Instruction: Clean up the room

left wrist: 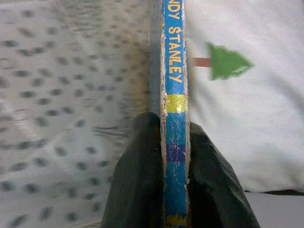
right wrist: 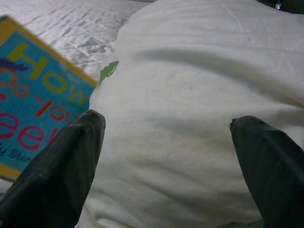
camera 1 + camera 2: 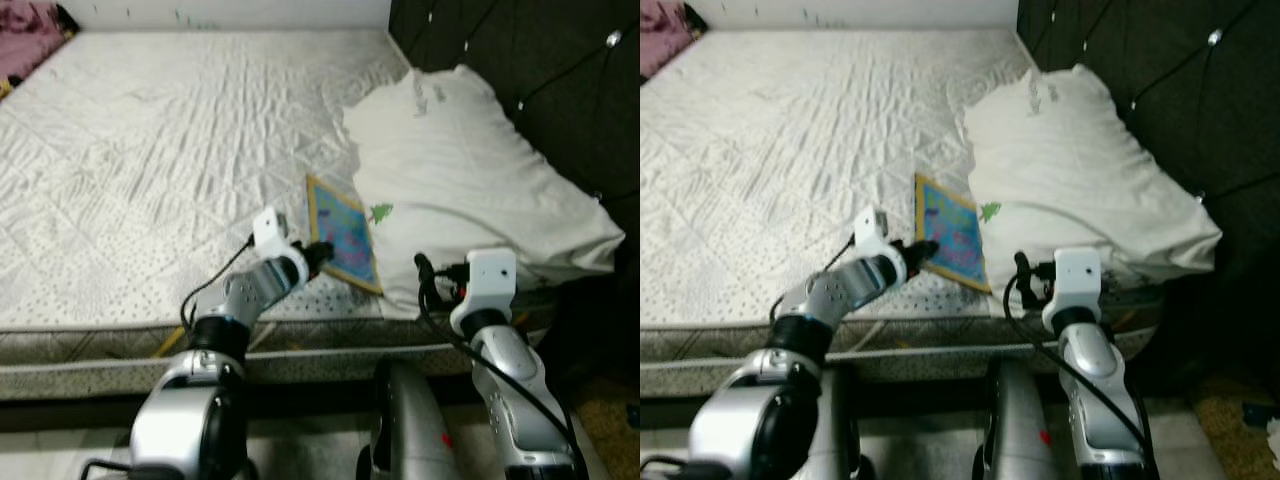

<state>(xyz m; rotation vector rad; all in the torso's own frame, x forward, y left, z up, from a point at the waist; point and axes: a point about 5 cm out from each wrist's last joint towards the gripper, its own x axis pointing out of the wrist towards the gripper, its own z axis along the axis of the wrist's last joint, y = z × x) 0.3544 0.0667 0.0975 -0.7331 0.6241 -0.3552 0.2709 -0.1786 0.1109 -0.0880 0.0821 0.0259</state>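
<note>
Book (image 3: 343, 235) in the left hand (image 3: 318, 253) is bright blue with a yellow border, pink and yellow lettering. Just past it, a white pillow (image 3: 470, 170) with a little green tree print (image 1: 228, 61). Bed (image 3: 150, 150) cover's white, dark-dotted.

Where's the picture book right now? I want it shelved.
The picture book lies near the bed's front edge, against the white pillow, its spine pinched by the left gripper.
</note>
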